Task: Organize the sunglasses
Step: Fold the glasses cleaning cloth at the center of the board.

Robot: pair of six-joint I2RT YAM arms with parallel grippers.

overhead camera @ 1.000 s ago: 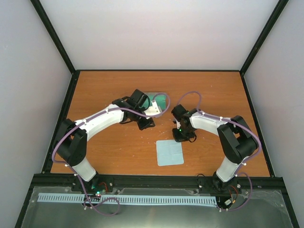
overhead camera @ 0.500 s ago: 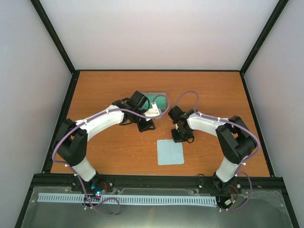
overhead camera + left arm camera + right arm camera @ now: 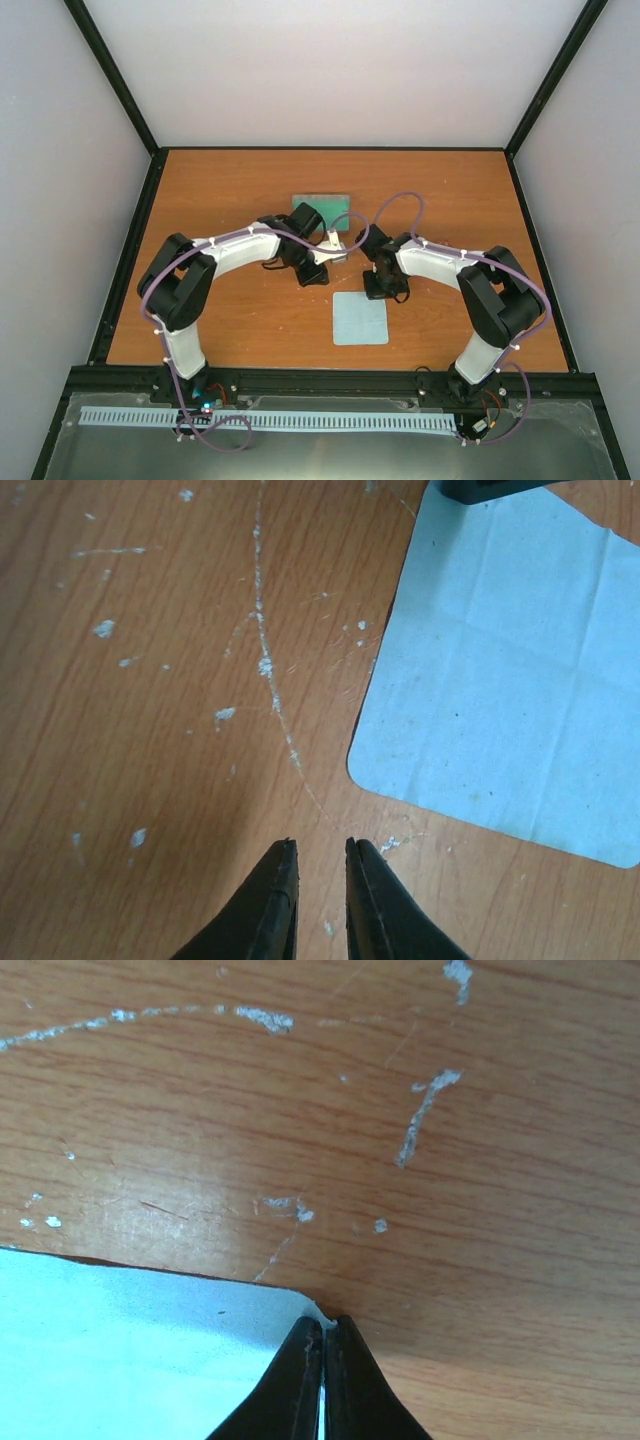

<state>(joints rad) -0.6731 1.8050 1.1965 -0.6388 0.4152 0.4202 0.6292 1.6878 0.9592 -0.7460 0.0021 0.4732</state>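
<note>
A bit of pink-red frame shows just beyond the right forearm. The sunglasses are only partly visible, on the table and mostly hidden by the right forearm; their long axis is unknown. Case lies on the wooden table (image 3: 150,680) beyond both grippers, toward the far side, long axis left-right, left arm the nearer one.

Left gripper (image 3: 317,848) points down at bare wood just beside the light blue cloth (image 3: 500,670), jaws a narrow slit apart, nothing between them. Left arm folded, elbow out to the left, wrist bent steeply down.

Right gripper (image 3: 322,1325) sits low on the table, jaws clamped tight on the cloth's far right corner. Right arm reaches in from the right.

Judgement: the step in hand looks like cloth handling. The next move turns on the direction from cloth to case, away from the bases.
</note>
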